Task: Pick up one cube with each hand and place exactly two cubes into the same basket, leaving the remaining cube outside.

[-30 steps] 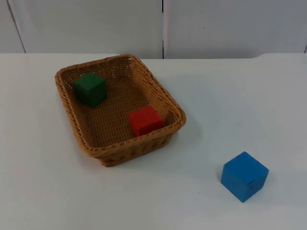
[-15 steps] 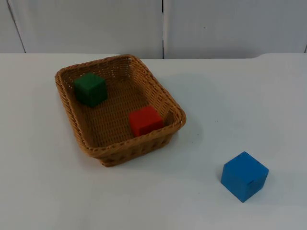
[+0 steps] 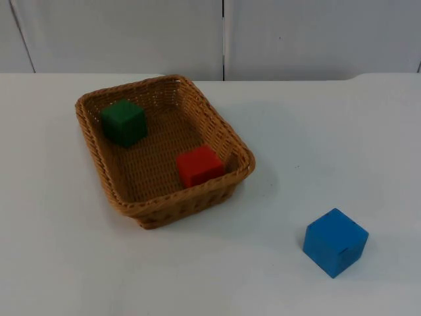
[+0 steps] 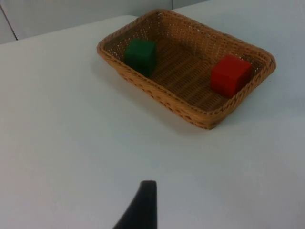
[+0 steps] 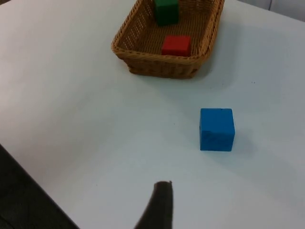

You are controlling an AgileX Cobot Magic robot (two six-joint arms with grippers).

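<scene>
My left gripper (image 4: 143, 205) and right gripper (image 5: 159, 205) hover over the white table (image 3: 296, 131), jaw state unclear. Green cube (image 3: 123, 122) and red cube (image 3: 200, 165) sit in the basket (image 3: 217, 125); blue cube (image 3: 335, 241) lies at its 4 o'clock, well apart.

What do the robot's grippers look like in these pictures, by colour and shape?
Of the left gripper, one black fingertip can be seen: narrow, tapering upward to a blunt, rounded end, without markings. The right gripper's fingertip looks the same: black, slim and plain.
</scene>
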